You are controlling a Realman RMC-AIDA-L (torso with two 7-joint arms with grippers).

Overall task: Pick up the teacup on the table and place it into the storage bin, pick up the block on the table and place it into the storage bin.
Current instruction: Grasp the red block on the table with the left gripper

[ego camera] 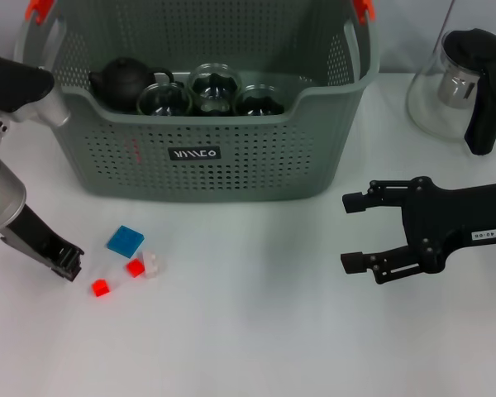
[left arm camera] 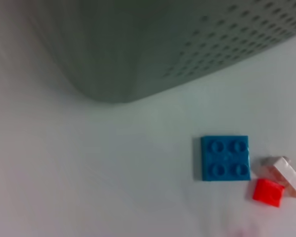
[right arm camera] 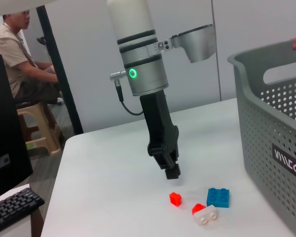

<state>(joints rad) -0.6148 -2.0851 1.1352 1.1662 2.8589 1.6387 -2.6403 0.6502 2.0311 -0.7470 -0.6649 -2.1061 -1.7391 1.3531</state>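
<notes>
- blue block (ego camera: 125, 240) lies on the table (ego camera: 256, 331) just right of the left tool (ego camera: 66, 263), whose jaws look pressed together.
- right tool (ego camera: 354, 232), spread, empty, hangs well apart.
- storage bin (ego camera: 198, 165) beyond.

My left tool (ego camera: 69, 266) points down, its tip close above the surface, fingers drawn together with nothing between them. My right tool (ego camera: 353, 232) hangs level over the surface, fingers spread, empty.
</notes>
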